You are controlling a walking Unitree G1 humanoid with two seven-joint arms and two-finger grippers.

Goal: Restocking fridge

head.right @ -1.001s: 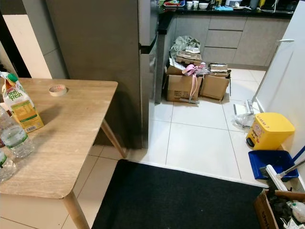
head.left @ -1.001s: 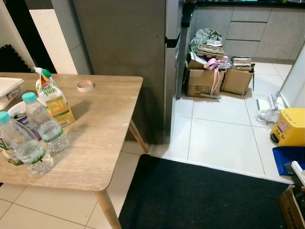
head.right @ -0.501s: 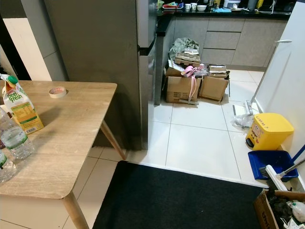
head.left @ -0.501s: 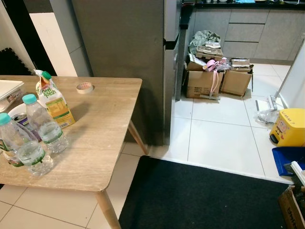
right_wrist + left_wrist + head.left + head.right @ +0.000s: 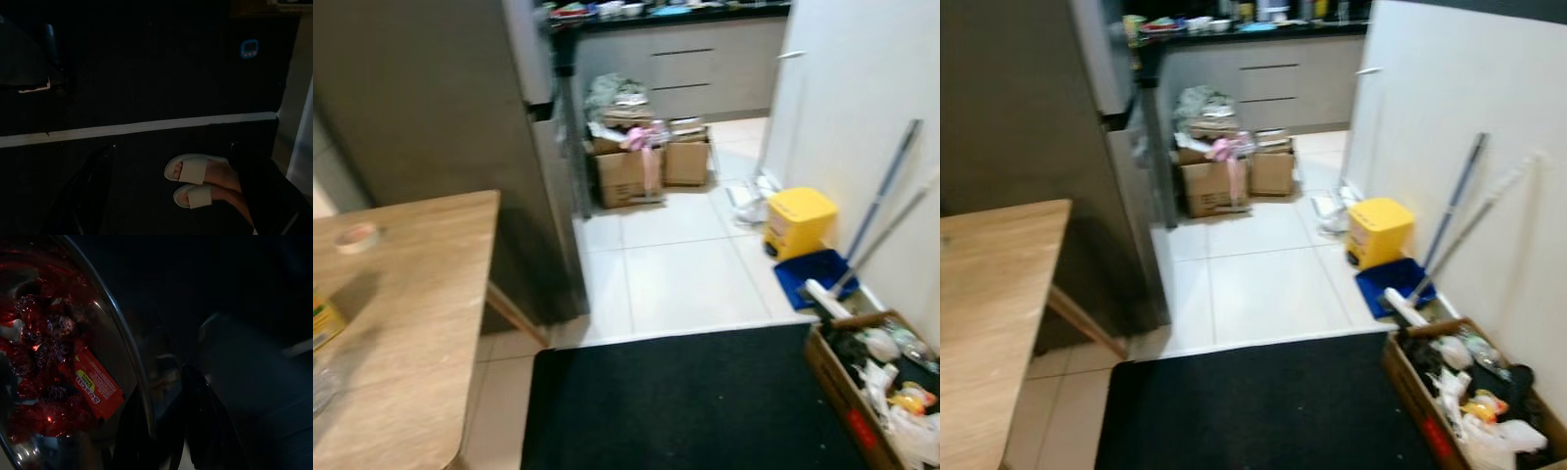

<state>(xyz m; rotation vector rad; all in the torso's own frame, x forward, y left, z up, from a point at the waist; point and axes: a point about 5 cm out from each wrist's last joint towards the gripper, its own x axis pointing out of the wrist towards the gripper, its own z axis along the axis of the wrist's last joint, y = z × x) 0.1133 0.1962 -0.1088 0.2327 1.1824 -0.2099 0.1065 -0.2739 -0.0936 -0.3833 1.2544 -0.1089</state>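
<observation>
In my dark left wrist view my left gripper [image 5: 168,431] clamps a steel bowl [image 5: 124,340] of red sweets [image 5: 54,357] — my right gripper's [image 5: 186,196] state I cannot tell.

A home kitchen, lived in and a bit cluttered. A tall grey fridge [image 5: 431,127] stands beside a wooden dining table [image 5: 401,323], with grey cabinets [image 5: 1263,83] and a dish-laden counter [image 5: 1234,24] behind. Cardboard boxes [image 5: 641,166] sit on the white tiled floor [image 5: 675,274], near a yellow bin [image 5: 800,220], a blue dustpan [image 5: 818,279] and a black mat [image 5: 675,401].
</observation>
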